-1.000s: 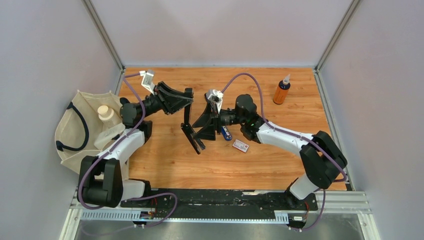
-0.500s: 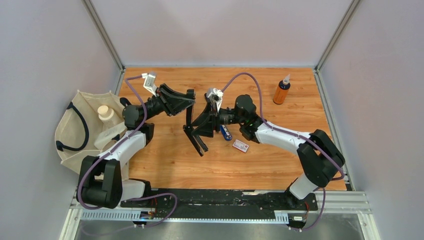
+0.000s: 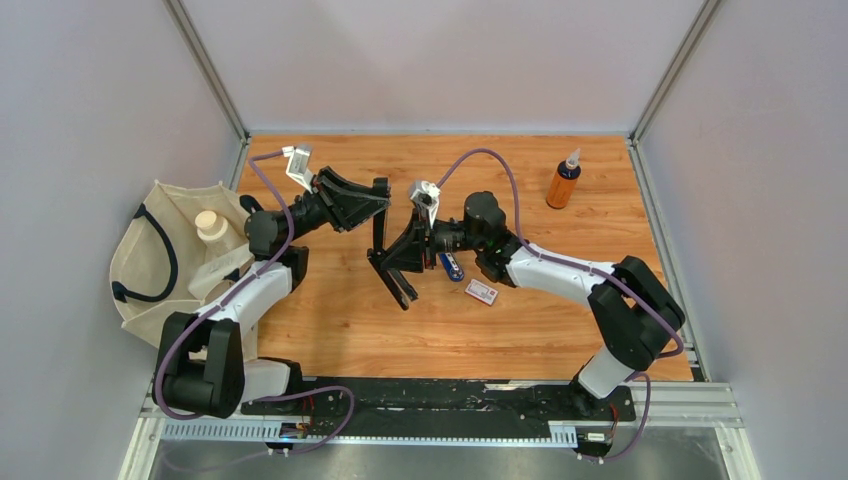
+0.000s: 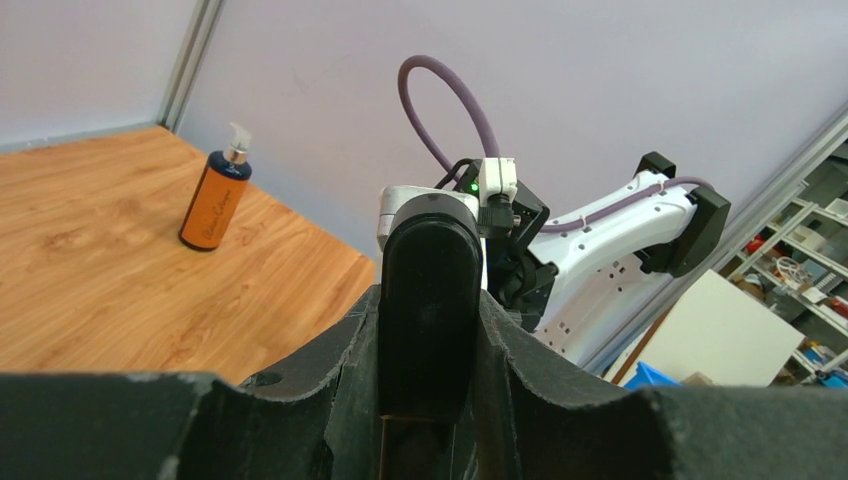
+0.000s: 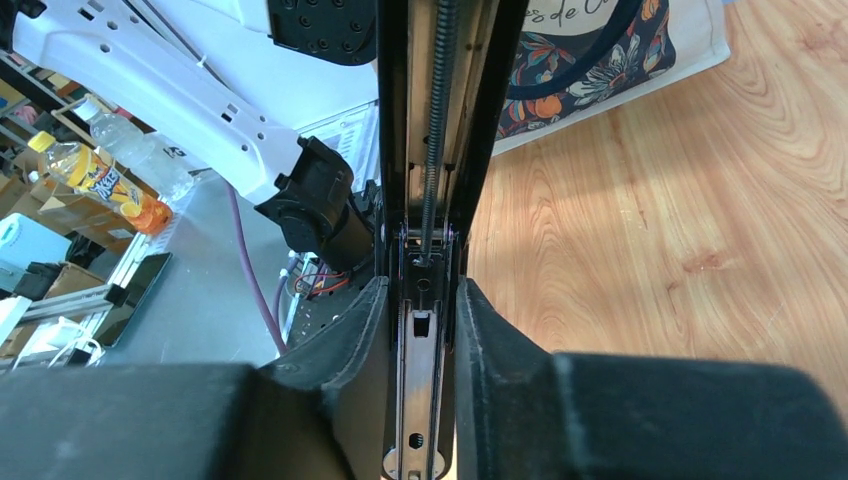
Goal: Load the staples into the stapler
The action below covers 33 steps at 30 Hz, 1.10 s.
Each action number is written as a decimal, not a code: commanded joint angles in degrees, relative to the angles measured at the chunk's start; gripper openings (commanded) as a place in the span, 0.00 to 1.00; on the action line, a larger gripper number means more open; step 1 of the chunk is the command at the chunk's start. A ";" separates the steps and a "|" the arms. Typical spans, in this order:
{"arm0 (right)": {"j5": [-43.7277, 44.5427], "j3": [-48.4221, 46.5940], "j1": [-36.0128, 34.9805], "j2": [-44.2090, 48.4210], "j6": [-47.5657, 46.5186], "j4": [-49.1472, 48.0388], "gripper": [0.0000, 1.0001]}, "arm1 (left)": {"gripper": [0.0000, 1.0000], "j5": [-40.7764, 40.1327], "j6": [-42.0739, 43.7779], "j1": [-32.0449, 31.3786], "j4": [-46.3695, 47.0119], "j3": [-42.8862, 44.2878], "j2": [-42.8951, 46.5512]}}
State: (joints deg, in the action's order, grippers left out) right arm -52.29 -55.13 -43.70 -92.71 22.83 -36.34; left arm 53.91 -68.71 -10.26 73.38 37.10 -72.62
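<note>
The black stapler (image 3: 385,262) is hinged open above the table, held between both grippers. My left gripper (image 3: 377,207) is shut on its upright top arm, the rounded black bar (image 4: 430,300) between my fingers in the left wrist view. My right gripper (image 3: 402,260) is shut on the lower part; in the right wrist view the open metal channel with its spring rod (image 5: 424,340) runs between my fingers. The small white staples box with a red-pink label (image 3: 482,291) lies on the table just right of the stapler. No loose staple strip shows.
A small blue and white object (image 3: 452,265) lies by the staples box. An orange pump bottle (image 3: 563,180) stands at the back right, also in the left wrist view (image 4: 213,202). A cream tote bag (image 3: 155,262) holding a capped bottle (image 3: 210,225) hangs over the left edge.
My right gripper has just closed on the stapler's lower part. My left gripper has stayed still, keeping hold of the top arm.
</note>
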 commanded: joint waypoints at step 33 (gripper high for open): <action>4.74 -1.03 4.94 4.73 1.78 -1.28 0.00 | 0.08 -5.13 -1.52 6.48 5.81 -0.71 4.41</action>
State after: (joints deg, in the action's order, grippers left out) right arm -51.70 -55.92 -40.60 -91.33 24.21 -35.35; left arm 52.29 -69.43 -5.52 73.58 36.95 -70.85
